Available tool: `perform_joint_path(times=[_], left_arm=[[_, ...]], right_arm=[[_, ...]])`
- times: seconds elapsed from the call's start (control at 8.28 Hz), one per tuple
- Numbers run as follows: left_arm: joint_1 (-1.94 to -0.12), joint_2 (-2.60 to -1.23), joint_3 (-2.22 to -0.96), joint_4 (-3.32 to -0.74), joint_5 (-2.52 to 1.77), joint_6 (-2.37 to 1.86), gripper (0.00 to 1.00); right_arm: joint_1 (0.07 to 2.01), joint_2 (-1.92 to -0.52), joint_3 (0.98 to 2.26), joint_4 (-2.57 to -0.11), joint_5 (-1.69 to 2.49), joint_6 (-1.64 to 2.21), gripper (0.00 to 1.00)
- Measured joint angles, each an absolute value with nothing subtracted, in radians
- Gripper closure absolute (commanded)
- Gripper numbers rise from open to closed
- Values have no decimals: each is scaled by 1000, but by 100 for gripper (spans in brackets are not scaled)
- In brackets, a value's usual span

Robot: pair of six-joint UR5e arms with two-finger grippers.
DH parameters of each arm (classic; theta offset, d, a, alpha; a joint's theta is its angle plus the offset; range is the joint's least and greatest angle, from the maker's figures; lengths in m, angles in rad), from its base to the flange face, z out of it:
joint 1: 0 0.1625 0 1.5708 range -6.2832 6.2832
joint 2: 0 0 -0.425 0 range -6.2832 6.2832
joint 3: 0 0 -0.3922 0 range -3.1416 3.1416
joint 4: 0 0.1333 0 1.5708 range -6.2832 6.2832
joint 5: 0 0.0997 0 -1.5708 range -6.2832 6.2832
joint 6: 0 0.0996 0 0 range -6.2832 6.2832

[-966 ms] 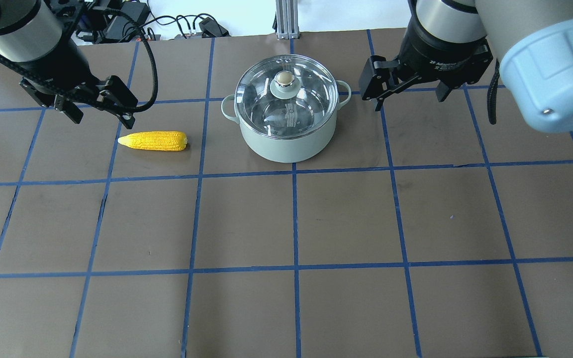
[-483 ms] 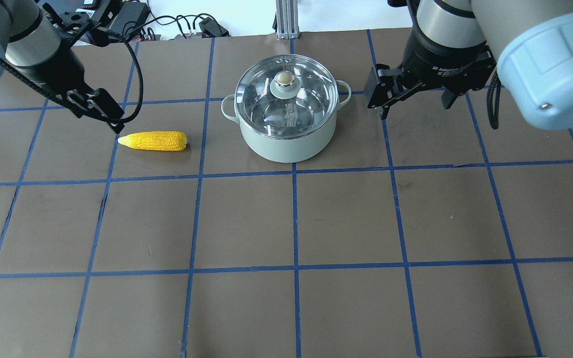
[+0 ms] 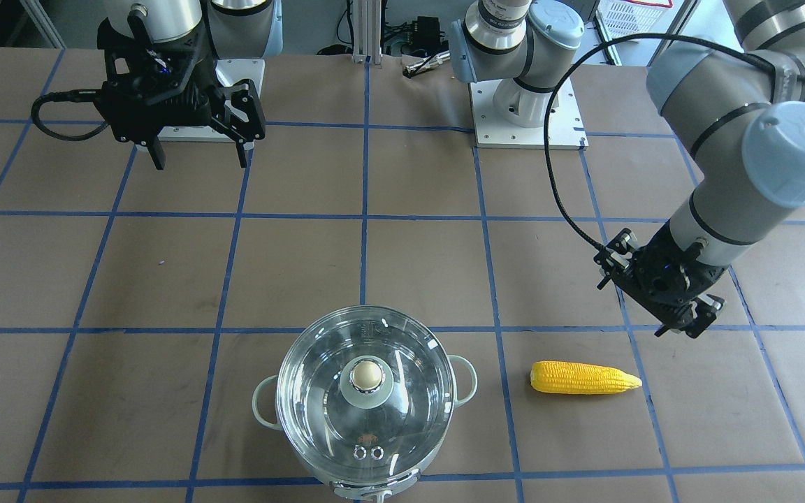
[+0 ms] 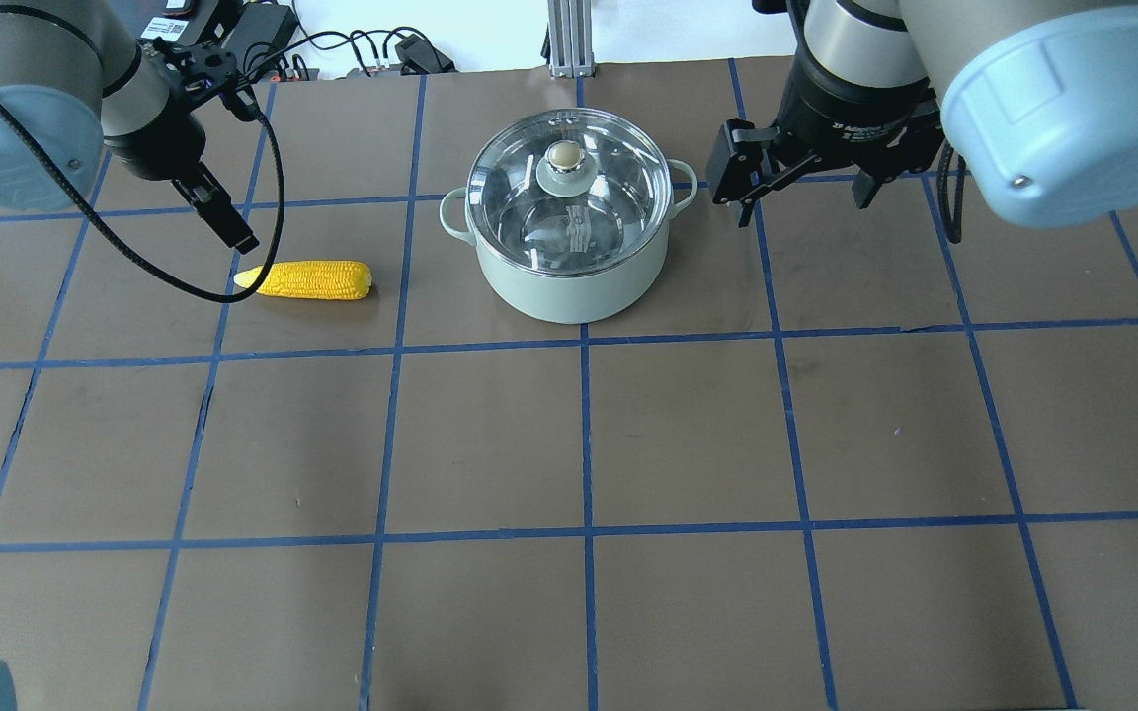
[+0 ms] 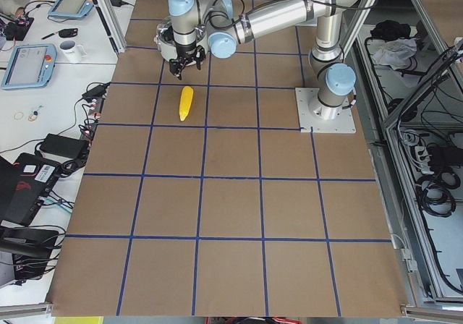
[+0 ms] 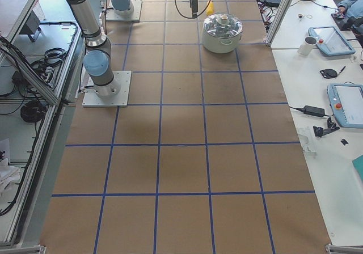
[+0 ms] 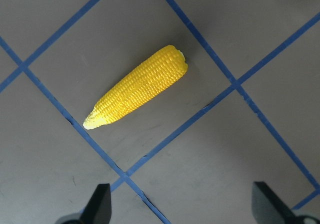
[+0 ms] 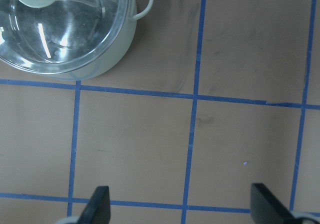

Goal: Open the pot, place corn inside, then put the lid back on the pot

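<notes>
Brown table (image 4: 589,444) gridded with blue tape, seen from the robot's side outward. A broad stretch of table surface runs from the robot up to the pot (image 4: 569,286), which stands close to the table's far edge.

To the pot's left, apart from it, lies the corn (image 4: 310,280): bright yellow, in rows of kernels, flat on the table, blunt end toward the pot and pointed tip away. The left claw (image 4: 241,240) hangs over that tip, fingers spread, touching nothing. The right claw (image 4: 804,207), also spread, hovers high above the table, off to the pot's right.

The pot is pale mint outside. The clear domed lid (image 4: 618,188) with its beige knob (image 4: 563,155) sits on the rim, and polished steel shows through the glass. Past the far edge are cables (image 4: 371,49) and a metal post (image 4: 569,39).
</notes>
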State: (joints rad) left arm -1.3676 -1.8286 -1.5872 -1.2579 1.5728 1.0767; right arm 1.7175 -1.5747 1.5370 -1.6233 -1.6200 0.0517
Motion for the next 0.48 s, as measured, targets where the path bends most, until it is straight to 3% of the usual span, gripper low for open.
perform_joint_path(times=[0.24, 0.48], left_arm=[[-1351, -1906, -1586, -1183, 1571, 1292, 0], [-1345, -1958, -1587, -1156, 1570, 1450, 0]], right_arm=[[1717, -1509, 1511, -1647, -1584, 29, 0], [1718, -1394, 1380, -1620, -1580, 23, 0]])
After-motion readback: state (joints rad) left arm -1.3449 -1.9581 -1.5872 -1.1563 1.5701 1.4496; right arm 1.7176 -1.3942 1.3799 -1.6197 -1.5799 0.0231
